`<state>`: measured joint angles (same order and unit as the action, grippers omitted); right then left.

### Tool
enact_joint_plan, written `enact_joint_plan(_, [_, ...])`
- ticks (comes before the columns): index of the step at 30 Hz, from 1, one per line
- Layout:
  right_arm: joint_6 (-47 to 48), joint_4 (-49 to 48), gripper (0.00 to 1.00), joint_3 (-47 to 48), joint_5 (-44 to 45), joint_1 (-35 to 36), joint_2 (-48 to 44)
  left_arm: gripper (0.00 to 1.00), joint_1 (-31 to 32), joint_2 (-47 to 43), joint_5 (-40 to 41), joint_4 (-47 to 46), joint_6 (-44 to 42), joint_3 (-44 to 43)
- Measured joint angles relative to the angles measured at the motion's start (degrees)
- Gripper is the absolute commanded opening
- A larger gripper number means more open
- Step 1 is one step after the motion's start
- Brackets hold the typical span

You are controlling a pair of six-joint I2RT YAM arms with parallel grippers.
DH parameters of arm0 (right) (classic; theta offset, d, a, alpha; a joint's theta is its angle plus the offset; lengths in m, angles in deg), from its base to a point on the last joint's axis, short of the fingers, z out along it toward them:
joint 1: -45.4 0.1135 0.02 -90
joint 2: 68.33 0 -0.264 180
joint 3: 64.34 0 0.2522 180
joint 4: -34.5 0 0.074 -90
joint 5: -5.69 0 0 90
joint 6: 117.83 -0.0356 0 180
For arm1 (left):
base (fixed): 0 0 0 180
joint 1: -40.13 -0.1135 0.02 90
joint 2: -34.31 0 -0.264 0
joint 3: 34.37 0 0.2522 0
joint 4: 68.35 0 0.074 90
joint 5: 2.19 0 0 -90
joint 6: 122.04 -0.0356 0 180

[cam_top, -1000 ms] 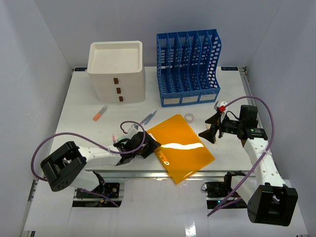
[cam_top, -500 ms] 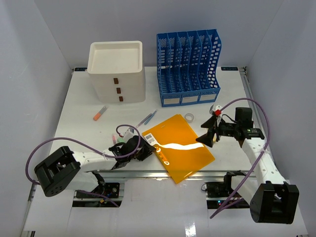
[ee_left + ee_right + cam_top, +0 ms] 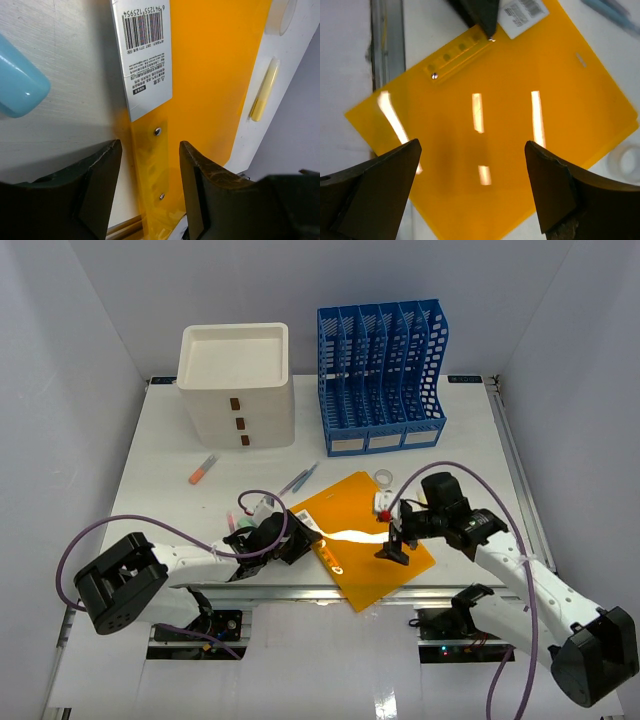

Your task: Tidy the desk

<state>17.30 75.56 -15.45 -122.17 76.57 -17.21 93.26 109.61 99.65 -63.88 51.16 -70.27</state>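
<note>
White tabletop, spanning the scene from the near rail to the far wall, beneath all else. Far left: white drawer box. Far, right of centre: blue file rack. Near centre: orange folder, flat and skewed, near corner reaching over the rail. Left fingers low at the folder's left edge, roughly half apart, straddling the riveted strip below the barcode label, gripping nothing. Right fingers above the folder's middle, spread wide, likewise holding nothing. Between rack and folder: tape roll. Left of it, two pens. Further left, orange marker.

Likely hazards, judged from this layout:
- Thin, slick folder skidding away instead of lifting, given closure on a flat sheet with no edge raised.
- Fingertips scraping the tabletop on too deep a descent.
- Folder tipping off the near edge under a nearward push.
- Bending or tearing under opposed pulls from both sides.
- Pens nudged out of place by the left arm during any sweep.
</note>
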Motion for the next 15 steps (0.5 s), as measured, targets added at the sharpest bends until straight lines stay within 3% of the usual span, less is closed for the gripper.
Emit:
enact_joint_plan(3, [16.09, 7.07, 0.91, -2.02, -1.78, 2.16, -3.82, 0.61, 0.00, 0.02, -0.05, -0.08, 0.40, 0.03])
enact_joint_plan(7, [30.33, 14.30, 0.91, -1.92, -4.47, 4.18, 0.62, 0.63, 0.00, 0.02, -0.30, -0.44, 1.07, 0.29])
enact_joint_plan(10, [32.64, 14.61, 0.91, -2.43, -4.27, 8.78, 2.62, 0.63, 0.00, -0.04, -0.50, -0.47, 1.35, 0.31])
enact_joint_plan(15, [27.94, 8.23, 0.91, -5.81, -0.65, 19.41, 1.74, 0.63, 0.00, -0.18, -0.96, -0.40, 1.40, 0.31])
